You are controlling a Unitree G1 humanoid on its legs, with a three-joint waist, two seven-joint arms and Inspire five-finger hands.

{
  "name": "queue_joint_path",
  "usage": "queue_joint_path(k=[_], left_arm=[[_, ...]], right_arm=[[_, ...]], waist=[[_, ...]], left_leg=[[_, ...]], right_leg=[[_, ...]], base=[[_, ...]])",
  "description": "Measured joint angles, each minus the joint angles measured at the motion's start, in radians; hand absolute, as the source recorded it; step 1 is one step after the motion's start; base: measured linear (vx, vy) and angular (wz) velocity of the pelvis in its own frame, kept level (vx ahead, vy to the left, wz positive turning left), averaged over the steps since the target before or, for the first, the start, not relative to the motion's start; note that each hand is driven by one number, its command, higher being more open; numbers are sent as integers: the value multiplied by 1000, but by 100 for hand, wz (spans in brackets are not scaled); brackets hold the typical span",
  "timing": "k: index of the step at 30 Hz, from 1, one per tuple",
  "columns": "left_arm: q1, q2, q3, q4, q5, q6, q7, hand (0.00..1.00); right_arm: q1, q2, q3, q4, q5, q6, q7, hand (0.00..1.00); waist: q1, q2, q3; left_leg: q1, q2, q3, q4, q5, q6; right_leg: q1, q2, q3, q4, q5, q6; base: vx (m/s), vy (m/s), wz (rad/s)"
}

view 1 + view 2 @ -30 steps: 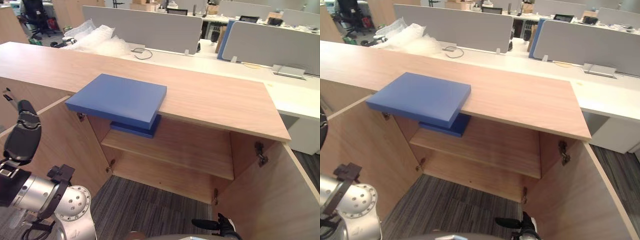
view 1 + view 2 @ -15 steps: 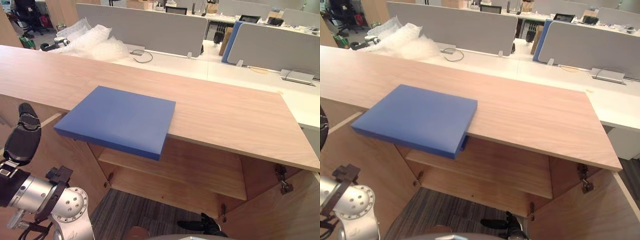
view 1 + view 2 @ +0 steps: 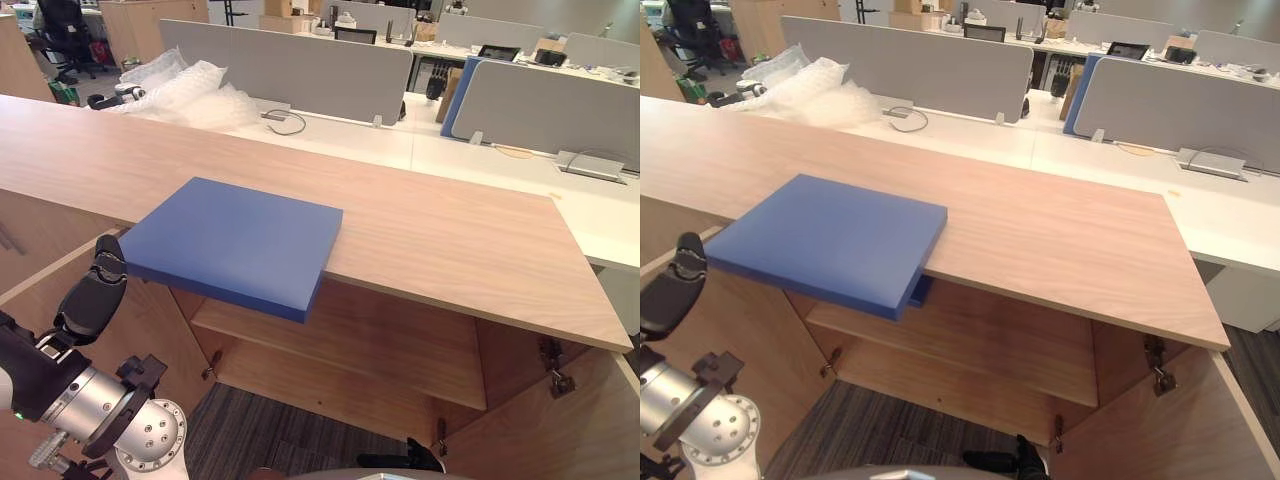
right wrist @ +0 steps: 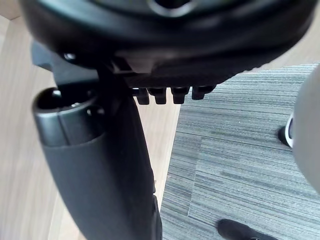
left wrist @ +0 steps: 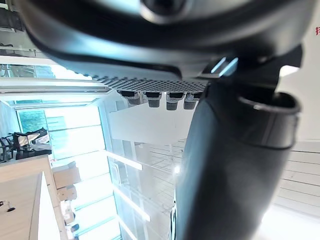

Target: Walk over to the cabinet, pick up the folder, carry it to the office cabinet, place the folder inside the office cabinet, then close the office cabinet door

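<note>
Left eye view: left robot hand [image 3: 92, 300], fingers straight, empty, near folder [image 3: 235, 240]

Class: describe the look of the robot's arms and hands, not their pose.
The left arm is a silver-grey cylinder with a rounded, hole-dotted joint and a black bracket. The left hand is dark, glossy and smooth-shelled. The right hand is equally dark, with a thick rounded thumb.

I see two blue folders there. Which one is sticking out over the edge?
The upper folder on the cabinet top, its corner overhanging near the left hand. The lower folder sits tucked inside, beneath it.
</note>
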Motion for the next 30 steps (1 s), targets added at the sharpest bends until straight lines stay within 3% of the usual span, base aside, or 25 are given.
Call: queue_joint_path(k=[9,19,30], left_arm=[[63,-2,-49,64,12,-14,-44,100],[123,8,-90,121,63,-36,-116,100],[128,155,-200,191,218,-74,-219,100]], right_arm=[[11,-1,7,2,1,0,-2,100],[6,-1,53,1,1,-1,-7,100],[-1,-1,92,1,-9,-2,-5,100]], waist=[[31,-6,-4],[30,-4,-3],[32,5,-4]], left_leg=[[-24,-23,-71,-31,38,2],[-53,-45,-120,-36,56,7],[-57,-60,-139,-31,59,8]], right_leg=[[4,-6,-81,8,9,3],[2,-11,-141,10,9,3],[10,-18,-168,10,9,3]], base=[[-38,12,25],[-33,18,15],[3,6,5]])
